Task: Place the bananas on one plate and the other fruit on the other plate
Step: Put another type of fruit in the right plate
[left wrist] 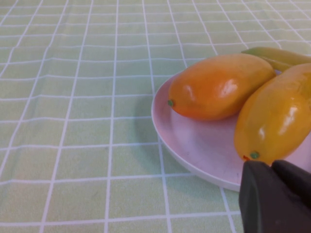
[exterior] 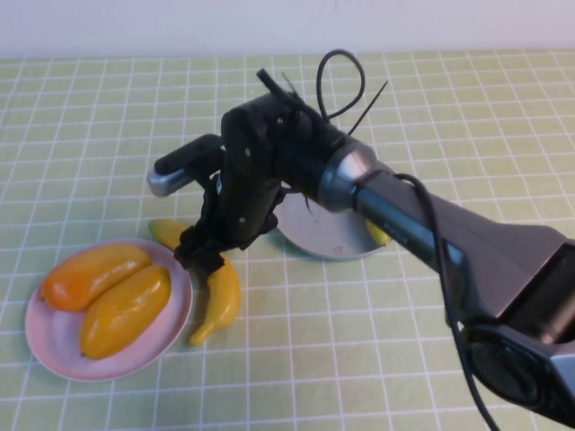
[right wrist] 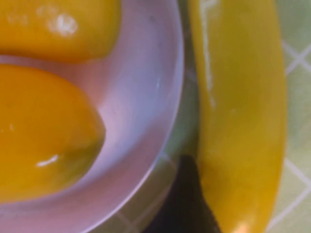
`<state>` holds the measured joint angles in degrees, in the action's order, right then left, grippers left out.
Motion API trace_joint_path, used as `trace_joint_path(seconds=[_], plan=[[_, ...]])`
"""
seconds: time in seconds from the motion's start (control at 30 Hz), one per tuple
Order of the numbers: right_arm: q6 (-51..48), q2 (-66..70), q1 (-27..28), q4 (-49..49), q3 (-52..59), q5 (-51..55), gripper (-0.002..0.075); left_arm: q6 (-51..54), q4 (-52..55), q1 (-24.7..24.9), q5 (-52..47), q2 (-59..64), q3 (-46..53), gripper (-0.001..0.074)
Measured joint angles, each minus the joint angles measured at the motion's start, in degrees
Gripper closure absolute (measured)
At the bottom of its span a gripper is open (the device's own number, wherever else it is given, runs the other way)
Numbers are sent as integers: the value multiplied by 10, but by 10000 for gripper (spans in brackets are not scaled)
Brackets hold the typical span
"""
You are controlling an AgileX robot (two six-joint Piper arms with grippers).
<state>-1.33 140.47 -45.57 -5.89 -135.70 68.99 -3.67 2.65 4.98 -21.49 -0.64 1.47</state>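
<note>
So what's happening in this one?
The robot is sorting fruit. Both mango-like fruits already lie on the pink plate. The right tool is down over a banana lying on the tablecloth beside that plate, its jaws open around it, not yet closed. The grey-blue plate sits further back, mostly hidden by the arm, with something yellow at its edge, likely the second banana. The left tool is shut, parked near the pink plate.

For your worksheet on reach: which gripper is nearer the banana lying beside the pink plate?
Right. The right gripper is open directly over that banana; the left gripper, shut, sits off to the left of the pink plate.
</note>
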Motion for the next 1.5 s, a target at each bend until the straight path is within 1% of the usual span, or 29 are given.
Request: trace_joint_path(seconds=[0.27, 0.33, 0.47, 0.53, 0.83, 1.03, 1.2, 1.33, 1.5], plan=[[0, 12, -10, 4, 0, -1, 237, 0, 0, 0, 0, 0, 0, 733], [0, 15, -11, 5, 0, -1, 269, 0, 0, 0, 0, 0, 0, 733], [0, 17, -13, 5, 0, -4, 373, 0, 0, 0, 0, 0, 0, 733], [0, 20, -13, 5, 0, -5, 398, 0, 0, 0, 0, 0, 0, 733], [0, 22, -13, 3, -2, -5, 410, 0, 0, 0, 0, 0, 0, 733], [0, 22, -12, 6, -32, 18, 412, 0, 0, 0, 0, 0, 0, 733], [29, 2, 10, 46, -60, 20, 412, 0, 0, 0, 0, 0, 0, 733], [39, -21, 49, 74, -63, 21, 412, 0, 0, 0, 0, 0, 0, 733], [42, -24, 97, 80, -59, 21, 412, 0, 0, 0, 0, 0, 0, 733]])
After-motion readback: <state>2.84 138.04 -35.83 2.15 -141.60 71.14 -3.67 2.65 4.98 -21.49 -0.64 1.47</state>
